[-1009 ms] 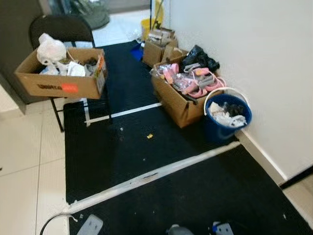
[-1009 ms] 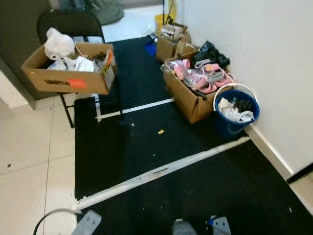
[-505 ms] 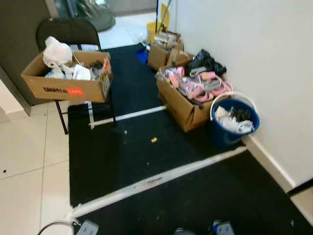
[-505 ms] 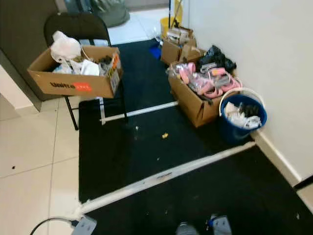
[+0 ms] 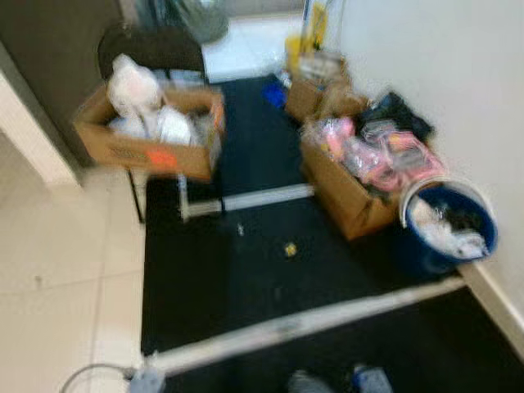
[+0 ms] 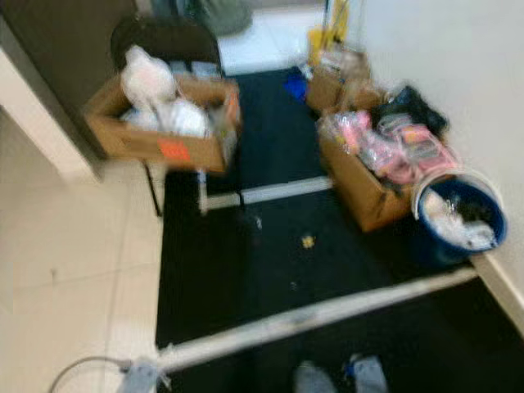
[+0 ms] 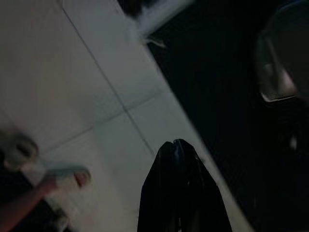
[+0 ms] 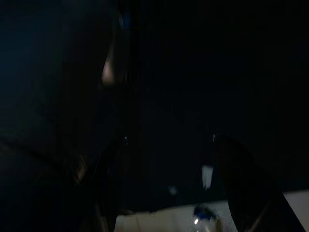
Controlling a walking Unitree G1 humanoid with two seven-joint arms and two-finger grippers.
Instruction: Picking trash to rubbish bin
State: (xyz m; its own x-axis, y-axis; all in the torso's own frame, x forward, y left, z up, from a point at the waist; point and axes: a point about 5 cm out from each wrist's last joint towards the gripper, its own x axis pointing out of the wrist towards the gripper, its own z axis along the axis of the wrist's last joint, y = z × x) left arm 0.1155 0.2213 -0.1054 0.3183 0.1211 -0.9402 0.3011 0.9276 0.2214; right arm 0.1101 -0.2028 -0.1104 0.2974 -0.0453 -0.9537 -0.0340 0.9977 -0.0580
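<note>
Head views, blurred. A black mat [image 5: 246,270] covers the floor beside pale tiles [image 5: 65,262]. A small yellow scrap [image 5: 290,249] lies on the mat, between the chair [image 5: 151,51] and the blue bin [image 5: 449,229]. The bin stands against the white wall [image 5: 442,65], holds pale trash, and sits just beside a box [image 5: 348,192] piled with pink items. A second box [image 5: 147,135], with white bags in it, rests on the chair. More boxes [image 5: 315,86] sit farther along the wall. A white strip [image 5: 311,319] crosses the mat diagonally nearer the robot; a shorter one [image 5: 246,199] lies by the chair legs.

Left wrist view, dim. The left gripper [image 7: 177,145] hangs over the tile and mat edge, fingertips pressed together, nothing between them. A person's hand [image 7: 63,181] shows near the tile, apparently gripping something pale.

Right wrist view, very dark. The right gripper [image 8: 169,186] hangs over the mat, its fingers [image 8: 241,183] spread well apart and empty.
</note>
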